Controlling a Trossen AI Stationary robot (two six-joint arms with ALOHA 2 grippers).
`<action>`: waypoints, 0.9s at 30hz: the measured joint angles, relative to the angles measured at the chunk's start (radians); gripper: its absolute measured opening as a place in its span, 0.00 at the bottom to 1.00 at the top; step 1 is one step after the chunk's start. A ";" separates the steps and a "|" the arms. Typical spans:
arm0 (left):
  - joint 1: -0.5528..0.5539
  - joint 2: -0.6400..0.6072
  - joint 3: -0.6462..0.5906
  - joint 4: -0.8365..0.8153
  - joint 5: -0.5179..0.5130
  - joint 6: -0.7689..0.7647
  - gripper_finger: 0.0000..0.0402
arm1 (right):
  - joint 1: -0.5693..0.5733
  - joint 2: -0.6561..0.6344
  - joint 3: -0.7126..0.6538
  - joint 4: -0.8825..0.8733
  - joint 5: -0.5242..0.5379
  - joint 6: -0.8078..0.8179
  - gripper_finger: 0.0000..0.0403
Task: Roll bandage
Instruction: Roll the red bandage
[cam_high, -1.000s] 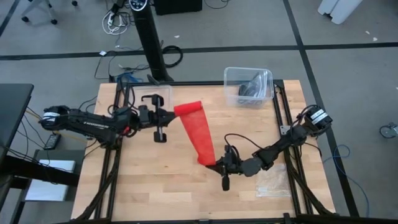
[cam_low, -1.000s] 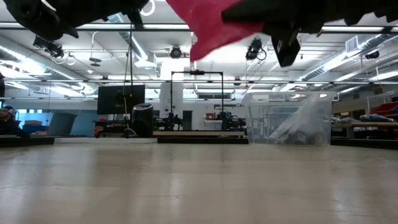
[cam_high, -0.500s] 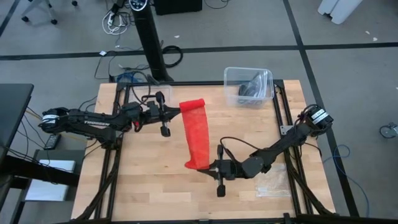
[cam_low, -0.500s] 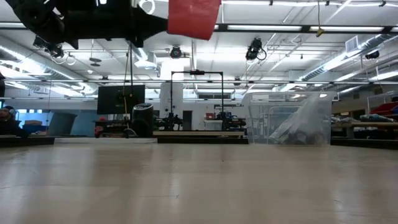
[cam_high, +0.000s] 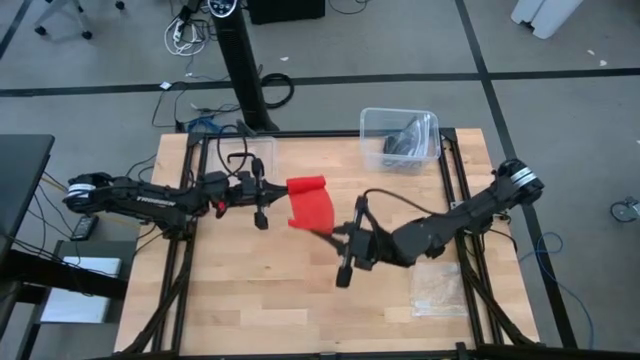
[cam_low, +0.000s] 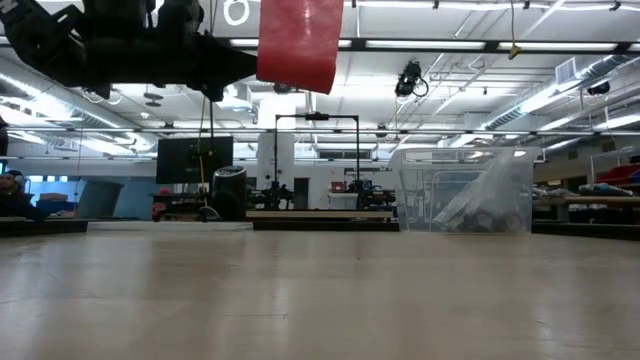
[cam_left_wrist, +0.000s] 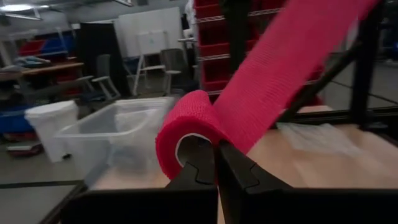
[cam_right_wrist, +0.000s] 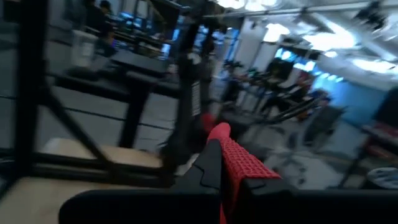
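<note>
Two grippers up off the table (cam_high: 250, 300), one red bandage (cam_high: 309, 203) strung between them. Left gripper (cam_high: 274, 190) — fingers pinched shut on the near end of the bandage, which curls over the fingertips (cam_left_wrist: 214, 163) in a small loop in the left wrist view. Right gripper (cam_high: 337, 232) — fingers likewise clamped on the opposite end of the strip, red fabric caught between the pads (cam_right_wrist: 214, 163). Bandage held in the air over the middle of the wooden top, well above the surface in the low view (cam_low: 299, 42), hanging as a short flat band. Clear plastic bin (cam_high: 400, 138) at the far right corner of the table; crinkly clear bag (cam_high: 438, 288) lying near the right edge, below the right arm.
</note>
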 joint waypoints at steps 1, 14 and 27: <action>-0.013 0.000 -0.003 0.001 0.000 -0.001 0.00 | -0.010 -0.005 0.012 -0.010 0.006 -0.024 0.00; -0.273 0.013 0.005 -0.001 0.002 0.023 0.00 | -0.201 -0.017 0.107 -0.117 -0.003 -0.159 0.00; -0.443 0.013 0.071 0.009 -0.029 0.043 0.00 | -0.339 -0.017 0.107 -0.387 -0.114 0.068 0.00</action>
